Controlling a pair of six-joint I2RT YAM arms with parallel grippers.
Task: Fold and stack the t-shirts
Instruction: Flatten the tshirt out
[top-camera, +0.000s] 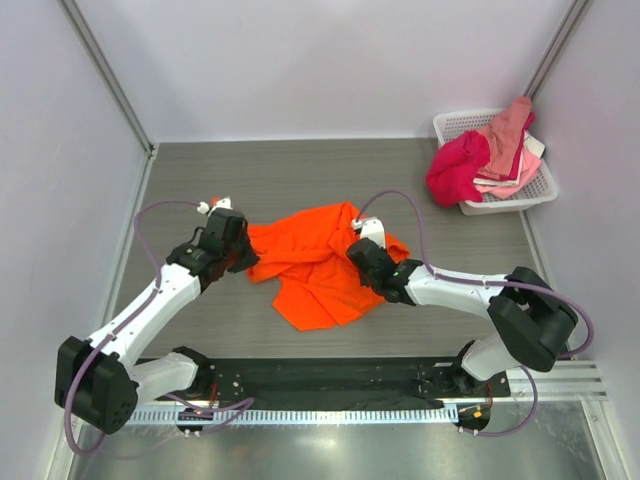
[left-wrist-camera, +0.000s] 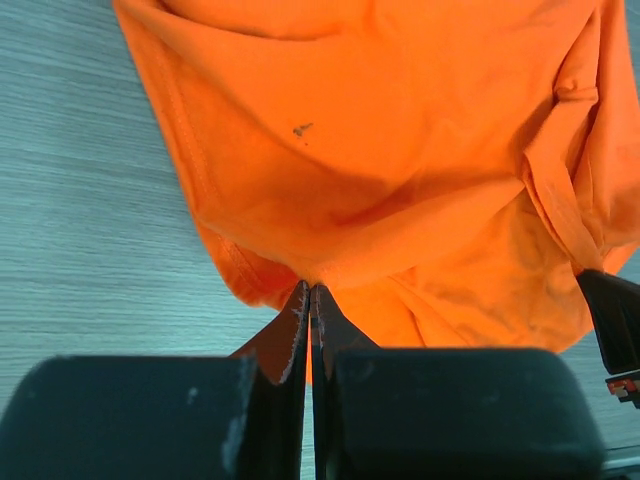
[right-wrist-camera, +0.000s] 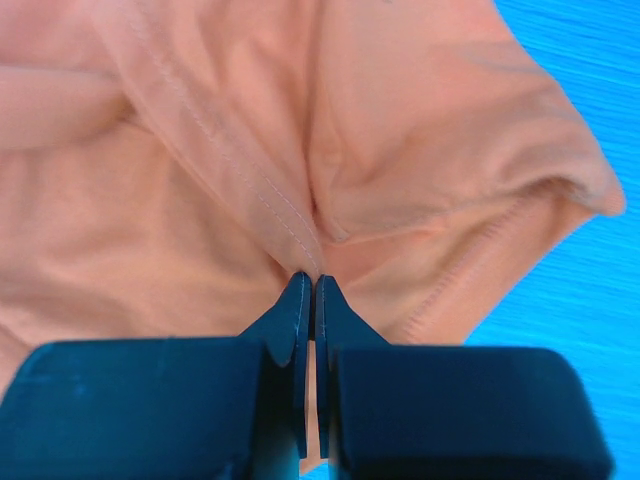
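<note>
The bright orange t-shirt (top-camera: 315, 265) lies crumpled on the grey table between my two arms. My left gripper (top-camera: 240, 250) is shut on its left edge; in the left wrist view the jaws pinch the orange cloth (left-wrist-camera: 380, 170) at the fingertips of that gripper (left-wrist-camera: 311, 288). My right gripper (top-camera: 362, 262) is shut on the shirt's right side; in the right wrist view the cloth (right-wrist-camera: 200, 180) looks pale salmon and a seam runs into that gripper (right-wrist-camera: 313, 277). A magenta shirt (top-camera: 458, 168), a salmon one (top-camera: 508, 128) and a pale pink one (top-camera: 500, 180) are heaped in the basket.
The white lattice basket (top-camera: 540, 190) stands at the back right corner, near the right wall. Pale walls close in the table on the left, back and right. The arm bases sit on a black rail (top-camera: 330, 380) at the near edge.
</note>
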